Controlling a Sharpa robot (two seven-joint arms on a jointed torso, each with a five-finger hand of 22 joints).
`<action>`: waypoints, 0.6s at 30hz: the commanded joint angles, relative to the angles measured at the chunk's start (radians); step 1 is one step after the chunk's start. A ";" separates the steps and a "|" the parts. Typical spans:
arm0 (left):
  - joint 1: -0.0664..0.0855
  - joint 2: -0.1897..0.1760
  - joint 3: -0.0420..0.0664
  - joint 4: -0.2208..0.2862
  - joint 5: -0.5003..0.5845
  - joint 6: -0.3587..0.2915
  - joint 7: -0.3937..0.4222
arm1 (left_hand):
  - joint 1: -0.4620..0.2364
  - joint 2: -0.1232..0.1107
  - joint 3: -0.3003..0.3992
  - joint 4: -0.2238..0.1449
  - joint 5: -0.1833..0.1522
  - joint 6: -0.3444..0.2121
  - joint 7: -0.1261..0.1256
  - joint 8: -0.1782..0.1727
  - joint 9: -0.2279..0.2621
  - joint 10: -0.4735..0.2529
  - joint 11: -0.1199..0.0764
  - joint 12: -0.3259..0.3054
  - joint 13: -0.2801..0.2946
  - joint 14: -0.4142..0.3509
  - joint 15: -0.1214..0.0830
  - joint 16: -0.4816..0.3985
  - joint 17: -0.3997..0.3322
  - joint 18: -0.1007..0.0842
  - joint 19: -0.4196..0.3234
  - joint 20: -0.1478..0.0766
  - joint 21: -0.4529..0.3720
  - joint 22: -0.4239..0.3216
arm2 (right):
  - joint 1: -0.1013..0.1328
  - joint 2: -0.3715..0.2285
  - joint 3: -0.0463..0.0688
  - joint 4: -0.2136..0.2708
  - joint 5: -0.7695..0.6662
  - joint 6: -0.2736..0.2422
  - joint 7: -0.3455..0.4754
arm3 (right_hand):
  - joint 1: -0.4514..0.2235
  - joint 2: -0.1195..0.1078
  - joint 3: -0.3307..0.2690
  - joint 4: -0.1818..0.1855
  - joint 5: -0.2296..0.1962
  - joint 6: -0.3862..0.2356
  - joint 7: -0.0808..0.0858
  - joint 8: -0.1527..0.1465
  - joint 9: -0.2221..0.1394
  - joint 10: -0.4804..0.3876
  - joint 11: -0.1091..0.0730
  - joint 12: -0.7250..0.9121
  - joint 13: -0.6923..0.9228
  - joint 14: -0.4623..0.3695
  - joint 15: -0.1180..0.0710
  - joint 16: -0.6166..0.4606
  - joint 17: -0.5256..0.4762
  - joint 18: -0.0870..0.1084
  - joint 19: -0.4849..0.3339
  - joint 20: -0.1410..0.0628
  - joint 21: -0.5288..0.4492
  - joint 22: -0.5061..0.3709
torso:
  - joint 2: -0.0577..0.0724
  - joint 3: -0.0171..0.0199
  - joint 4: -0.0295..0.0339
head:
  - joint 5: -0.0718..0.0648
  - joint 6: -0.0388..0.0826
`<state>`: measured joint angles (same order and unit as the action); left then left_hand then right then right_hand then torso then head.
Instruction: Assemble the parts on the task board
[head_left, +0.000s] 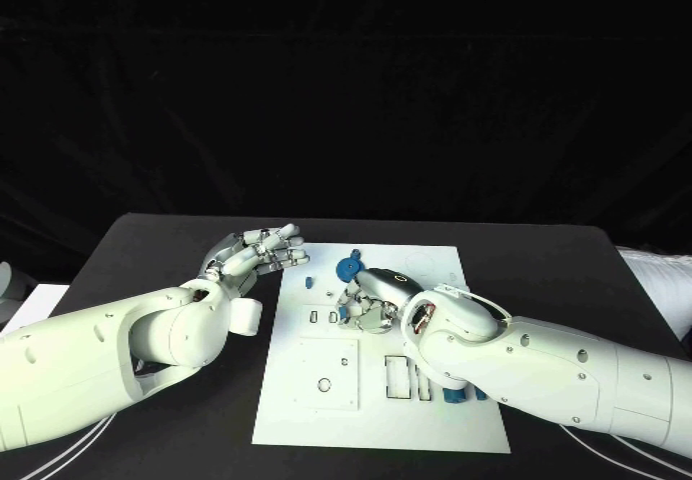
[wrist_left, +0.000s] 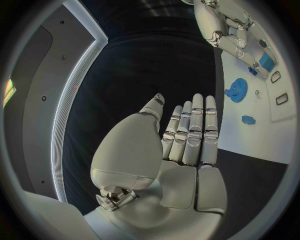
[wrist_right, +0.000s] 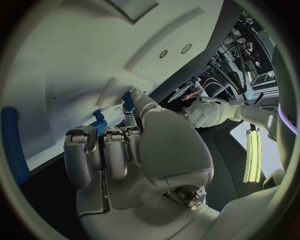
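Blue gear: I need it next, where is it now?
In the head view the blue gear lies on the task board near its far edge, beside the right hand.

A white task board (head_left: 382, 400), marked with small dark-outlined slots, lies on a black worktop (head_left: 159, 240). A blue gear (head_left: 351, 268) and smaller blue parts (head_left: 464, 393) stand out against the board. Both arms are glossy white, the left hand (head_left: 254, 255) and right hand (head_left: 372, 300) silver and pale grey.

White task board (head_left: 378, 395) flat on table, blue gear (head_left: 349, 268) near its far edge
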<state>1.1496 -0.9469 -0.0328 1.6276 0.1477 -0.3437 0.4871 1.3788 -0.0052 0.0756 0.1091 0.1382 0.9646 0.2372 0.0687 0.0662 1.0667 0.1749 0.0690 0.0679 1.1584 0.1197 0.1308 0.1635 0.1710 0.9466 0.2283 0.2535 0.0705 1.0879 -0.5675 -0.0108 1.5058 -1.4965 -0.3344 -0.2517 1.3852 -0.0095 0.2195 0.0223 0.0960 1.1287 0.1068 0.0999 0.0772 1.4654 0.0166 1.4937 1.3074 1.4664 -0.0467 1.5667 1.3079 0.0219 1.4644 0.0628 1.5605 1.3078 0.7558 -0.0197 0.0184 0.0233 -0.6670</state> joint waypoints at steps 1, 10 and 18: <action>0.001 0.001 0.001 0.003 0.005 0.011 0.013 | -0.004 0.006 0.001 -0.008 -0.003 0.001 -0.008 0.002 0.001 0.002 -0.004 0.000 0.001 -0.008 0.000 -0.005 0.001 0.013 -0.002 0.003 -0.003 -0.001 | -0.002 0.002 -0.001 0.000 -0.025 0.042 -0.018 | -0.013 0.002 0.002 0.001 0.003 0.012 -0.005 0.000 0.016 0.070 0.003 -0.005 0.220 0.104 -0.002 0.004 0.263 -0.016 0.093 -0.004 -0.003 0.236 | 0.000 -0.0003 0.0002 | 0.001 -0.002; 0.001 0.000 0.001 0.003 0.005 0.010 0.011 | -0.004 0.006 0.001 -0.008 -0.003 0.001 -0.008 0.002 0.001 0.002 -0.004 0.000 0.001 -0.008 0.000 -0.005 0.001 0.013 -0.002 0.003 -0.003 -0.001 | -0.002 -0.001 -0.001 0.000 -0.037 0.062 -0.032 | -0.028 -0.010 -0.001 0.001 -0.001 -0.004 0.002 -0.014 0.012 0.064 0.009 -0.017 0.214 0.104 0.003 0.004 0.263 -0.015 0.091 -0.001 -0.004 0.233 | 0.000 -0.0001 -0.0001 | 0.001 -0.004; 0.001 0.000 0.001 0.003 0.005 0.009 0.011 | -0.003 0.006 0.002 -0.008 -0.003 0.001 -0.007 0.002 0.001 0.002 -0.004 0.000 0.000 -0.008 0.000 -0.006 0.001 0.013 -0.002 0.003 -0.004 -0.001 | -0.002 0.000 -0.001 0.001 -0.057 0.073 -0.045 | -0.048 -0.031 -0.009 0.004 -0.011 -0.039 0.018 -0.036 0.002 0.050 0.022 -0.046 0.199 0.104 0.014 0.004 0.263 -0.014 0.089 0.007 -0.006 0.230 | 0.000 -0.0004 0.0003 | 0.001 -0.005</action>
<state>1.1496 -0.9475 -0.0328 1.6285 0.1499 -0.3441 0.4870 1.3788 -0.0052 0.0785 0.1063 0.1382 0.9646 0.2372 0.0686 0.0662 1.0667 0.1749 0.0690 0.0679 1.1584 0.1197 0.1308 0.1638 0.1710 0.9466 0.2283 0.2535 0.0706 1.0897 -0.5675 -0.0090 1.5085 -1.5251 -0.3027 -0.2703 1.3325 -0.0306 0.2170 0.0280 0.0890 1.0925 0.1251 0.0668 0.0810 1.4654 0.0313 1.4493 1.3073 1.4664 -0.0392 1.5667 1.3077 0.0220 1.4644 0.0628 1.5605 1.3076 0.7557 -0.0196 0.0183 0.0250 -0.6722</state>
